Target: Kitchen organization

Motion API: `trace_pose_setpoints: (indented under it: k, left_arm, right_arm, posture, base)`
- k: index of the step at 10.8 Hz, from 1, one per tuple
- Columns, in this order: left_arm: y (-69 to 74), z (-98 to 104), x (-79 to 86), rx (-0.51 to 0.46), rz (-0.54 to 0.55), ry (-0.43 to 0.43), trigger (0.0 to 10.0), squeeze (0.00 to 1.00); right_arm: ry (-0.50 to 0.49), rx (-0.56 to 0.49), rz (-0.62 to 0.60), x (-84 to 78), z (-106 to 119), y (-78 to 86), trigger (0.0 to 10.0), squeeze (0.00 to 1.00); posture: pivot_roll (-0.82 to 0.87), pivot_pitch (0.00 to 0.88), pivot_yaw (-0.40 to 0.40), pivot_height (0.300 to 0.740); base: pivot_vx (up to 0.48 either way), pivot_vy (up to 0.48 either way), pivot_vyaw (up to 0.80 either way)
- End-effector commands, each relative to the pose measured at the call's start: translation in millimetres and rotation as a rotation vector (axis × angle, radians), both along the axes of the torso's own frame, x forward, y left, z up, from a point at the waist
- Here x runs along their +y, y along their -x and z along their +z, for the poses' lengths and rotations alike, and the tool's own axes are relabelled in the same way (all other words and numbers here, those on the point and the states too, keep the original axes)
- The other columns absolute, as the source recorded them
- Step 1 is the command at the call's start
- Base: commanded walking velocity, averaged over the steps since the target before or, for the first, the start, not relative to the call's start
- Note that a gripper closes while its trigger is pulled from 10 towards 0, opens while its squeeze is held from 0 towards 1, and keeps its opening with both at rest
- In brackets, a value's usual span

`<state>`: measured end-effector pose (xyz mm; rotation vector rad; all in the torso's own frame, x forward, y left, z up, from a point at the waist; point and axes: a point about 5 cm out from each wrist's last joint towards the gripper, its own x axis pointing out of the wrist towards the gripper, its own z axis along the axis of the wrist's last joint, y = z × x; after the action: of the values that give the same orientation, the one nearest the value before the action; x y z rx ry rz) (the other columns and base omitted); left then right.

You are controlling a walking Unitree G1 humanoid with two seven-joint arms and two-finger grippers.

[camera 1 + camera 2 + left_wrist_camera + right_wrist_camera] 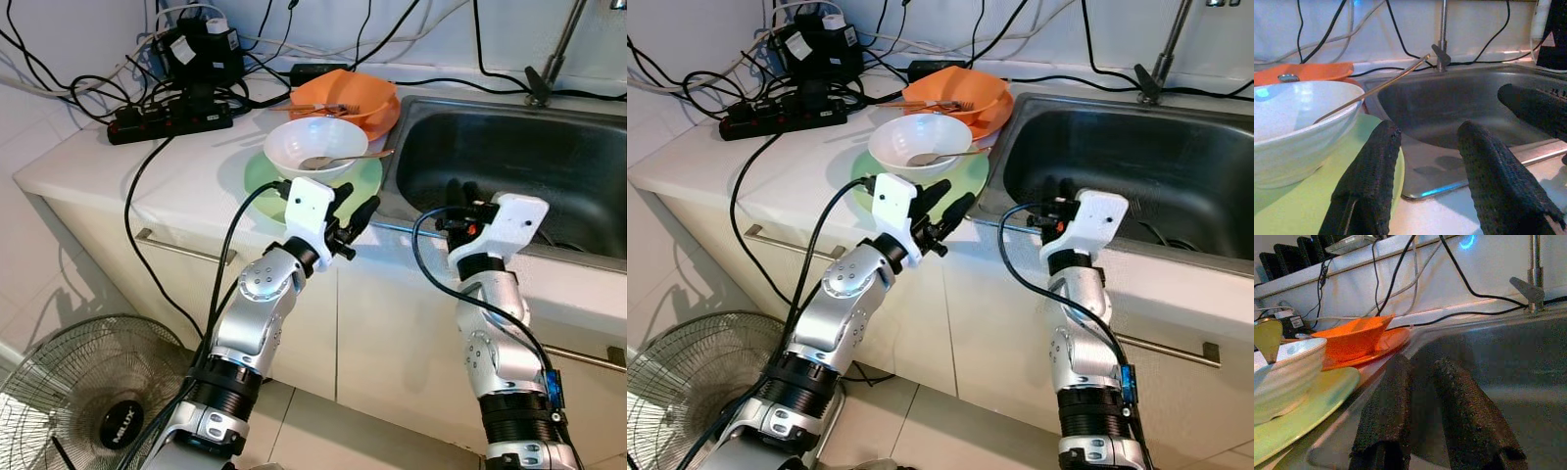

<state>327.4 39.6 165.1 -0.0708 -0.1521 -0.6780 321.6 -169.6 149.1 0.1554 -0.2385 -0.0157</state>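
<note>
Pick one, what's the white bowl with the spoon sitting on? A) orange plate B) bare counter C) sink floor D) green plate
D. The white bowl, with a spoon resting in it, stands on the green plate on the counter beside the sink; the orange bowl and its orange plate are a separate stack behind it.

Centre: white bowl point(315, 144) holding a spoon point(345, 158), set on a green plate point(364, 182). Behind it, an orange bowl point(345, 101). Right: steel sink point(509, 166). Upper left: black power strip point(168, 119) with cables. Lower left: floor fan point(73, 397). Left gripper point(351, 212) at the plate's near edge, fingers apart; right gripper point(458, 196) at the sink's front rim.
</note>
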Motion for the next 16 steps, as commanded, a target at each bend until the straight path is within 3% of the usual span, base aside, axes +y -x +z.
trace_pose_setpoints:
  k: [1, 4, 5, 8, 9, 13, 16]
  left_arm:
    - [1.1, 0.3, 0.9, -0.005, 0.0, -0.016, 10.0, 0.0]
    - [0.5, 9.8, -7.3, 0.019, -0.073, -0.068, 10.0, 0.0]
    - [0.6, 15.3, -9.7, 0.044, -0.116, -0.124, 10.0, 0.0]
    - [-2.5, 34.8, -5.7, 0.104, -0.105, -0.222, 10.0, 0.0]
    - [-4.4, 37.3, -3.1, 0.17, -0.104, -0.218, 10.0, 0.0]
    - [-0.3, 24.6, 3.8, 0.357, -0.128, -0.272, 10.0, 0.0]
    - [-0.3, 27.3, 4.5, 0.351, -0.119, -0.279, 10.0, 0.0]
  right_arm:
    - [0.016, -0.002, 0.007, 3.3, 2.5, -2.6, 10.0, 0.0]
    - [0.018, -0.014, 0.001, 3.0, 7.5, -5.7, 10.0, 0.0]
    - [0.017, -0.012, 0.002, 3.3, 7.9, -6.7, 10.0, 0.0]
    - [0.018, -0.014, -0.001, 3.3, 10.4, -9.5, 10.0, 0.0]
    - [0.017, -0.012, -0.003, 3.1, 10.0, -9.7, 10.0, 0.0]
    - [0.01, -0.007, -0.007, 3.8, 9.1, -10.8, 10.0, 0.0]
    - [0.011, -0.002, -0.007, 4.2, 8.1, -11.5, 10.0, 0.0]
  posture:
    - [0.01, 0.0, 0.077, 0.74]
    - [0.02, 0.0, 0.071, 0.74]
    - [0.03, 0.0, 0.069, 0.74]
    - [0.03, 0.0, 0.071, 0.74]
    - [0.03, 0.0, 0.072, 0.74]
    - [0.04, 0.0, 0.077, 0.74]
    - [0.04, 0.0, 0.078, 0.74]
  base:
    - [0.0, 0.0, 0.0]
    - [0.0, 0.0, 0.0]
    - [0.0, 0.0, 0.0]
    - [0.0, 0.0, 0.0]
    - [0.0, 0.0, 0.0]
    - [0.0, 0.0, 0.0]
    - [0.0, 0.0, 0.0]
